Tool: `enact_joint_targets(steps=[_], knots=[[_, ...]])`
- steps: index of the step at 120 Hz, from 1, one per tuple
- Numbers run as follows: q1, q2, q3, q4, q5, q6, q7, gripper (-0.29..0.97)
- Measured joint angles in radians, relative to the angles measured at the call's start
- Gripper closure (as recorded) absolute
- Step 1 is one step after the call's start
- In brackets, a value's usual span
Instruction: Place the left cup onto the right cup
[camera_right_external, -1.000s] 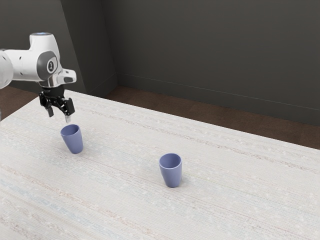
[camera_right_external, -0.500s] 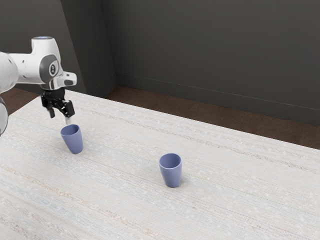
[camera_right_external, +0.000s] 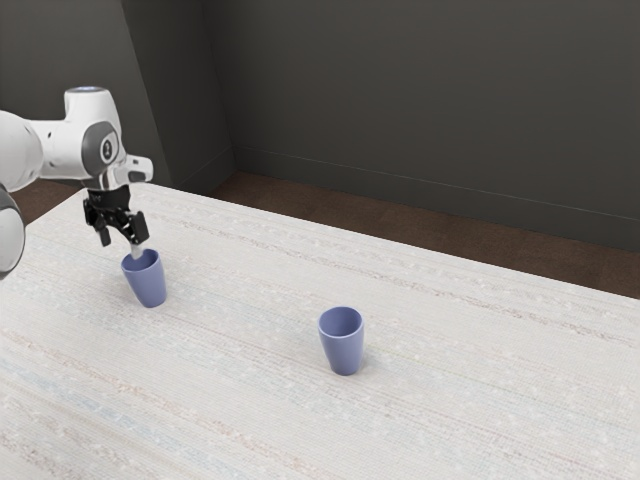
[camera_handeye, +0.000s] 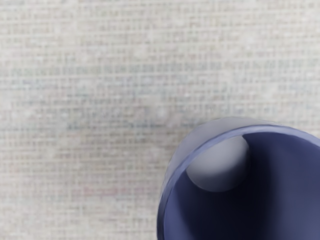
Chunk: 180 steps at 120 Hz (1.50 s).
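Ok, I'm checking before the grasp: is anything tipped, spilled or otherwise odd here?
Nothing stands out. Both tapered purplish-blue cups stand upright on the pale wood-grain table: the left cup, the right cup. The black two-finger gripper hangs open above the left cup's rim.

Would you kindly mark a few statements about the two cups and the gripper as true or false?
1. The two blue-violet tapered cups, the exterior view's left cup and right cup, stand upright on the pale wood-grain table. True.
2. The black two-finger gripper hangs over the right cup. False: it is over the left cup.
3. The left cup is stacked on the right cup. False: they stand apart on the table.
4. The gripper is open. True.
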Motion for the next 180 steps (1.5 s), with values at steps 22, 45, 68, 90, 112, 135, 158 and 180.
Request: enact_joint_targets(steps=[22,45,68,90,112,135,158,180], knots=[[0.004,0.012,-0.002,0.000,-0.003,0.010,0.006,0.00],[0.004,0.025,-0.002,0.001,-0.011,0.014,0.010,0.00],[0.005,0.035,-0.007,0.002,-0.013,0.017,0.013,0.00],[0.010,0.045,-0.011,0.009,-0.018,0.021,0.015,0.00],[0.012,0.056,-0.012,0.016,-0.026,0.022,0.017,0.02],[0.019,0.064,-0.017,0.022,-0.029,0.023,0.018,0.06],[0.020,0.068,-0.018,0.026,-0.029,0.023,0.019,0.14],[0.020,0.068,-0.019,0.026,-0.029,0.023,0.019,0.23]])
